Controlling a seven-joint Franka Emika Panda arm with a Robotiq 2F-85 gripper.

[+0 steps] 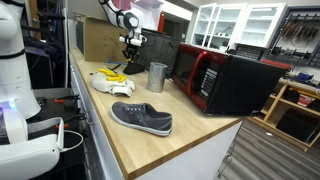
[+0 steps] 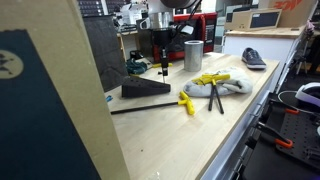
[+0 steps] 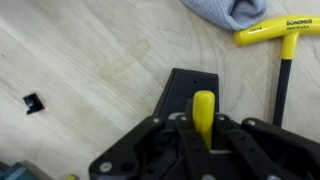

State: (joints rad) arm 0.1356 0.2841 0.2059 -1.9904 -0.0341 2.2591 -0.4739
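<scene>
My gripper (image 3: 203, 135) is shut on a yellow-handled tool (image 3: 203, 112), which stands up between the fingers. In the wrist view a black wedge-shaped holder (image 3: 188, 88) lies on the wooden table right below it. In an exterior view the gripper (image 2: 164, 62) hangs just above the table, right over that black wedge (image 2: 146, 90), with the tool's thin tip pointing down. It also shows at the back of the table in an exterior view (image 1: 131, 52).
A grey cloth (image 3: 232, 12) and a yellow T-handle key (image 3: 282, 32) lie close by, and another yellow tool (image 2: 187, 104) lies loose. A metal cup (image 1: 157, 77), a grey shoe (image 1: 142, 118), a red-and-black microwave (image 1: 222, 80) and a cardboard box (image 1: 100, 40) stand on the table.
</scene>
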